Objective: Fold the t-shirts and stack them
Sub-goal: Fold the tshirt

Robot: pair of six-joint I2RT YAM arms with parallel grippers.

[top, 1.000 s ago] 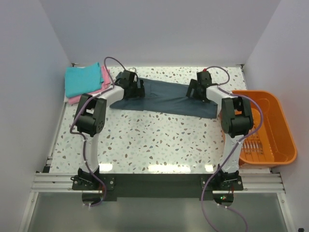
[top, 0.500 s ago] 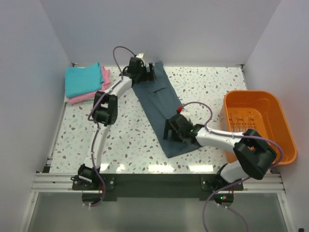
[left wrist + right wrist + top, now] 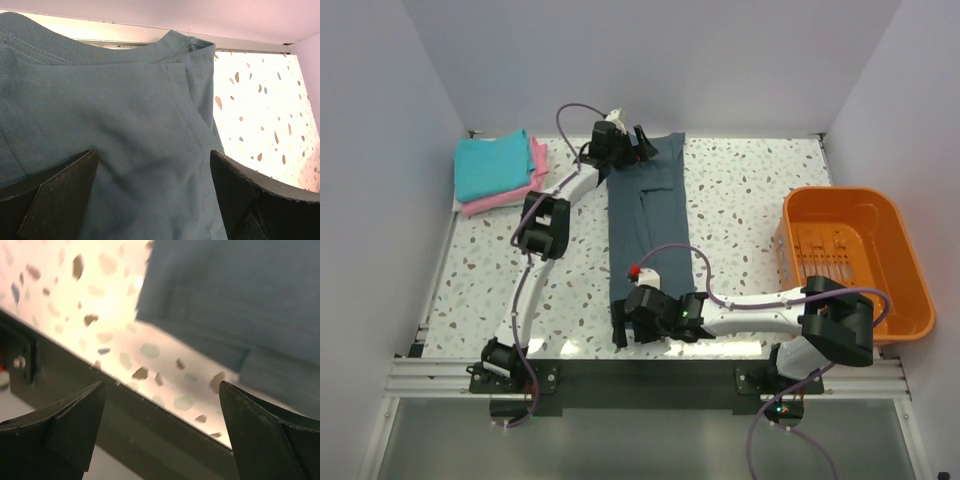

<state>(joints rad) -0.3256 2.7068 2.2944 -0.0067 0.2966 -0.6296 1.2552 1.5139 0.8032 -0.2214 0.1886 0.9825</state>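
Now we are holding the left fingers wide and empty over the collar of the slate t-shirt, upper centre, the right fingers likewise by its hem, lower centre, probably to straighten it for folding. The turquoise t-shirt is lying on the pink t-shirt, upper left; the orange bin is sitting right, neither obstructing.

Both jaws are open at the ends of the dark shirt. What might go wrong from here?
1. The right jaws hang at the near hem of the slate shirt, right beside the table's near edge. Closing there may strike the edge or miss the cloth.
2. The left jaws straddle folded layers below the collar. They may pinch only the top layer and pull the fold open.
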